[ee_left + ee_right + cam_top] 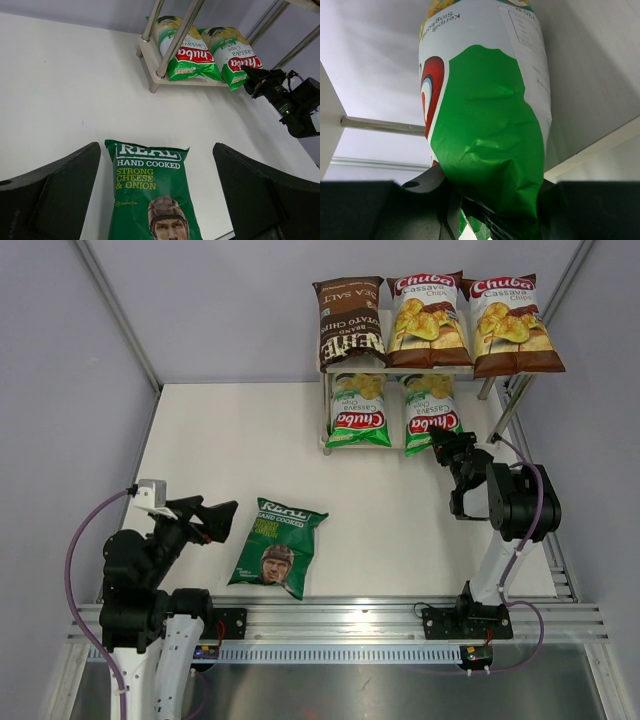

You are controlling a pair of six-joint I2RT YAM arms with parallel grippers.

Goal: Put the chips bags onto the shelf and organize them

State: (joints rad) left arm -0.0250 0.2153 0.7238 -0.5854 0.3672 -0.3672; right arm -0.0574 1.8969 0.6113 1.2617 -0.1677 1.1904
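Right up against the lens, the right claw point(442, 440) is clamped on the near end of a green-and-white Chuba bag point(485, 125), its jaws narrowed onto the crumpled foil. That bag lies near the middle of the shelf point(180, 40), on the lower board, with its near end hanging over the front edge. Next to it on the same board, toward the shelf's left end, we see the second green Chuba bag point(358, 410). On the shelf's top board we have three across: the Kettle Sea Salt bag point(349, 322) at the left end, then the two brown-and-white Chuba bags point(428, 318) point(511, 325). Well in front of the shelf and off to its left, the REAL bag point(278, 547) lies flat on the desk point(240, 440), label up. And the left claw point(224, 521) hovers just beside that bag, on the side away from the shelf, spread wide and gripping nothing.
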